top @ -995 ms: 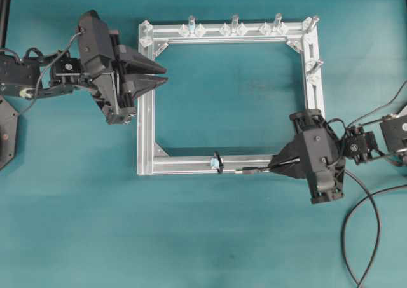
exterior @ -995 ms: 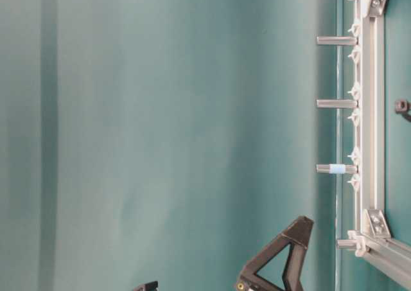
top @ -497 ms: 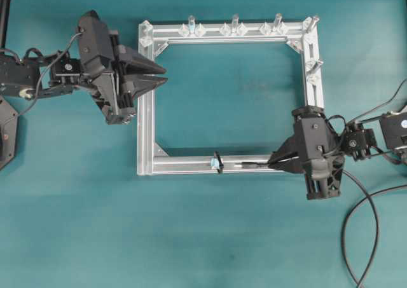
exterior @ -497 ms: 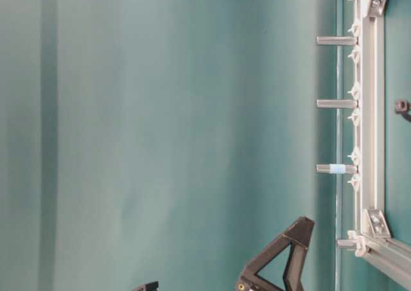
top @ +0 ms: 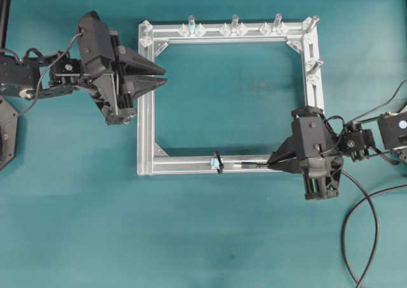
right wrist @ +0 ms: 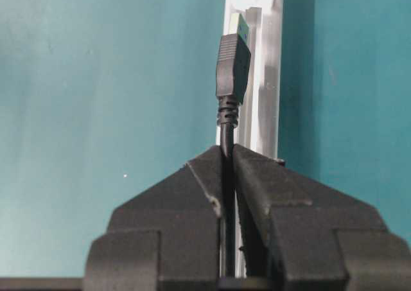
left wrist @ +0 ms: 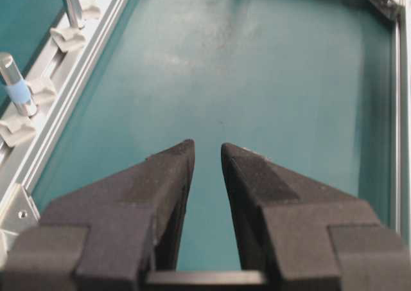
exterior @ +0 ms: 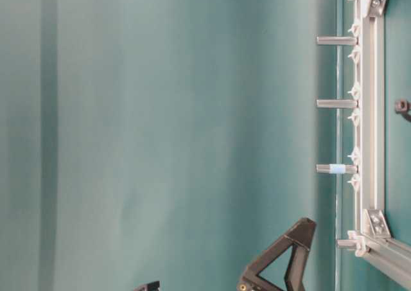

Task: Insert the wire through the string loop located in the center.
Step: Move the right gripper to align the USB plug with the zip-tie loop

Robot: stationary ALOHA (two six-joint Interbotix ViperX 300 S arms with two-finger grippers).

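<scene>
Right gripper (top: pixel 275 163): clamped on wire (right wrist: pixel 232 66) | plug tip just right of string loop (top: pixel 217 162), not through | left gripper (top: pixel 162 75): jaws apart, empty, well away.

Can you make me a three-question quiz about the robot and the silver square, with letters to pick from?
1. Where is the string loop?
A. on the bottom bar of the aluminium frame
B. on the top bar
C. off the frame

2. How many upright pegs stand along the top bar?
A. one
B. three
C. six

3. What is the right gripper doing?
A. hanging open
B. pinching the wire
C. holding the loop

Answers: 1 A, the overhead view shows it mid-bottom bar. 2 B, three pegs show between the corners. 3 B, the right wrist view shows its jaws shut on the cable behind the plug.
</scene>
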